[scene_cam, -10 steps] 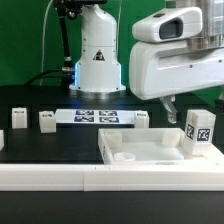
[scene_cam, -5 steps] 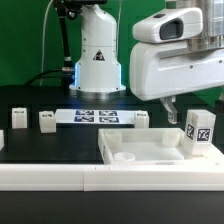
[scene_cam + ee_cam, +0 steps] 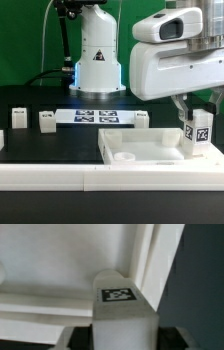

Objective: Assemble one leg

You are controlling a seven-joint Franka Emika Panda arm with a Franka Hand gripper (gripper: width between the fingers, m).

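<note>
The leg (image 3: 199, 134), a small white block with a black-and-white tag, stands upright on the right end of the large white panel (image 3: 140, 152). My gripper (image 3: 198, 108) comes down from above and its fingers press on the leg's top from both sides. In the wrist view the leg (image 3: 121, 308) fills the space between the two fingers, tag facing the camera, with the panel (image 3: 60, 263) behind it. The gripper (image 3: 122, 339) is shut on the leg.
Four more small white legs stand on the black table: three at the exterior view's left (image 3: 18, 117) (image 3: 46, 120) and one behind the panel (image 3: 143, 121). The marker board (image 3: 95, 116) lies in front of the robot base (image 3: 97, 60).
The fingers, spread wider on either side of the leg before, have closed in onto it. The arm body and the leg have barely moved.
</note>
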